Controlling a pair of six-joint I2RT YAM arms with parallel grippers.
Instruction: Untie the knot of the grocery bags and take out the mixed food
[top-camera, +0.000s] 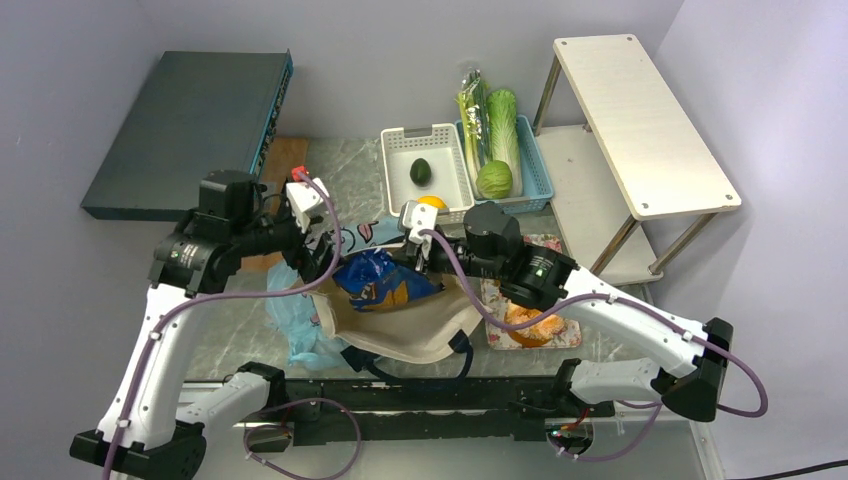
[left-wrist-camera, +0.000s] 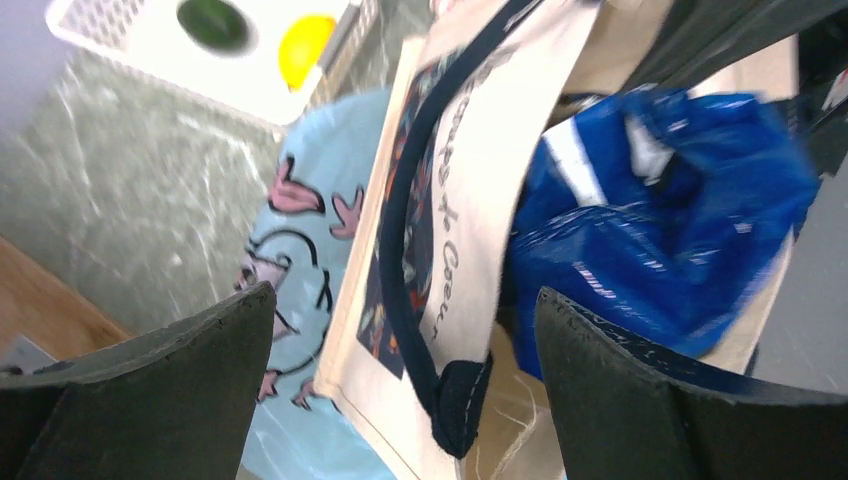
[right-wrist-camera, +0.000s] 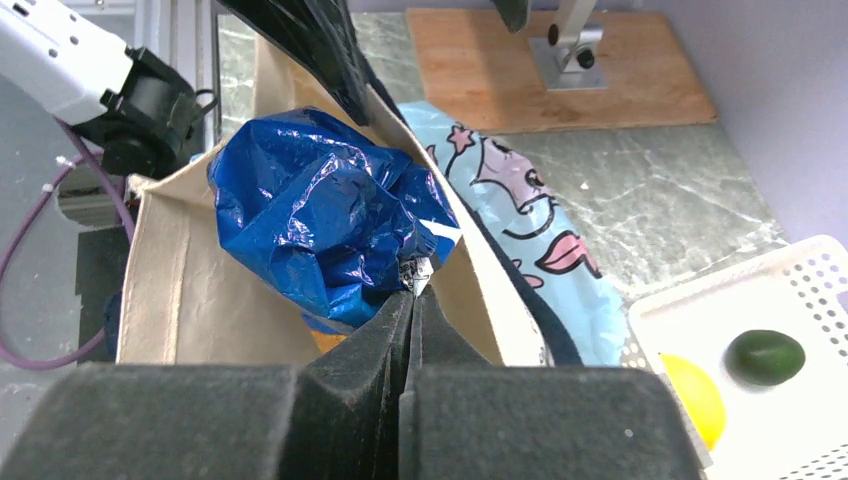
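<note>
The right gripper (right-wrist-camera: 412, 292) has its jaws pressed shut on a crumpled corner of the blue tortilla-chip bag (right-wrist-camera: 310, 220), which sits in the mouth of the beige canvas tote (top-camera: 420, 335) mid-table. The left gripper (left-wrist-camera: 400, 300) stands wide open at the tote's left rim, the dark strap (left-wrist-camera: 392, 230) between its fingers, clamping nothing. The light-blue plastic bag (top-camera: 300, 325) lies just left of the tote.

The blue chip bag (top-camera: 385, 280) fills the canvas tote (top-camera: 410, 335)'s mouth; the white basket (top-camera: 420, 131) and blue basket (top-camera: 538, 165) wall the far side; bare table (top-camera: 345, 180) lies open far-left.
</note>
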